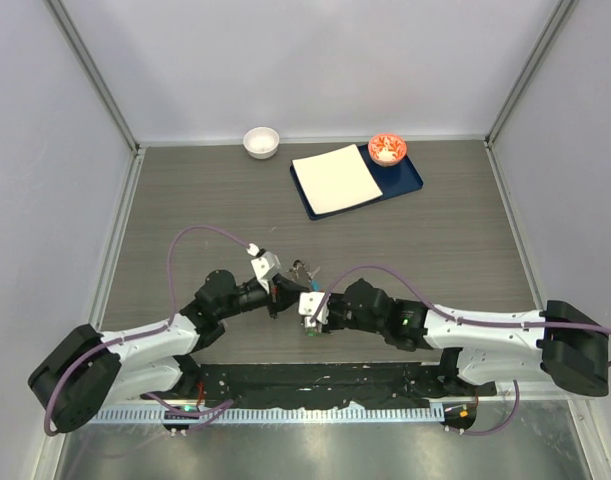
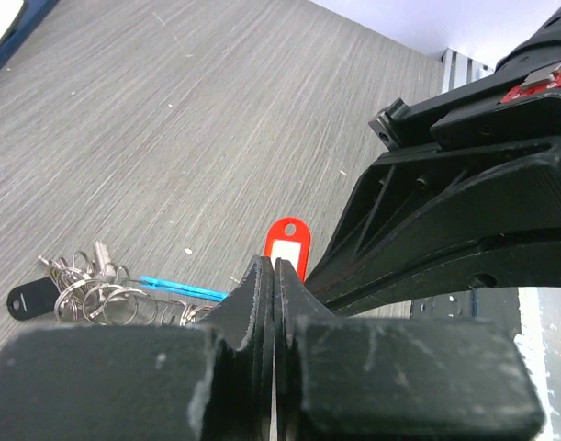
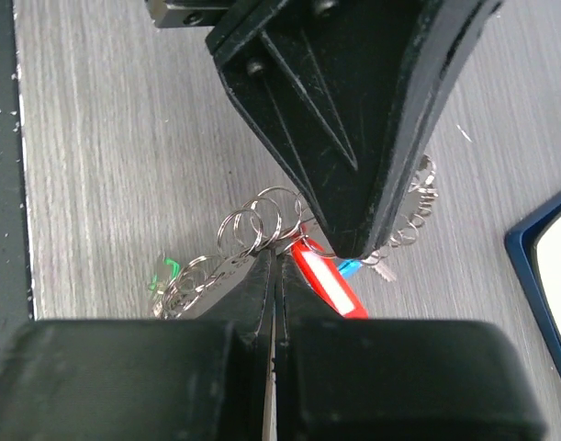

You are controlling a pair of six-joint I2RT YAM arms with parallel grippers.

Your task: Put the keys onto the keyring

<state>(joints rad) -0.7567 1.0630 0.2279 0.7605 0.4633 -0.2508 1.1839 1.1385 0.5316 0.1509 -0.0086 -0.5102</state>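
With left end effector (image 2: 273, 276) and right end effector (image 3: 278, 262) both pinched narrow tip-to-tip, contents unclear, feed red key (image 2: 289, 244) onto keyring (image 2: 184, 290) slowly, steadying wire, avoiding snags on other keys (image 2: 89, 289).

keys (image 1: 303, 268) mid-table, tray (image 1: 410, 184) behind them, bowl (image 1: 387, 149) seemingly on tray's corner

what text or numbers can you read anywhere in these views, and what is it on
No readable text in any view.
Red key tag: its white label window looks blank.
Black key tag: no writing visible.
Red patch on the right arm: may carry marks, too blurred to read.
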